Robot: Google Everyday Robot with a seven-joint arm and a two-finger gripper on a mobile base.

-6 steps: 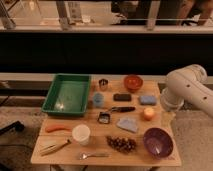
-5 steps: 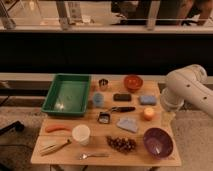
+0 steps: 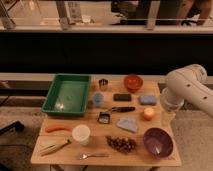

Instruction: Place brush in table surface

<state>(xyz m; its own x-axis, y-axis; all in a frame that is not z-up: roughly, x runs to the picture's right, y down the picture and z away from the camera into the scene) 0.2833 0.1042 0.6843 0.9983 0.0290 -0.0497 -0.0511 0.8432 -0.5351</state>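
The brush lies flat near the middle of the light wooden table surface. Its slim black handle points right and its squarish dark head points left. My white arm stands at the right side of the table. My gripper is at the arm's lower end, by the table's right edge. It is well to the right of the brush and apart from it, beside a small orange object.
A green tray sits back left. Around the brush are an orange bowl, a metal cup, a blue sponge, a grey cloth, a purple bowl, a white cup, a carrot and a fork.
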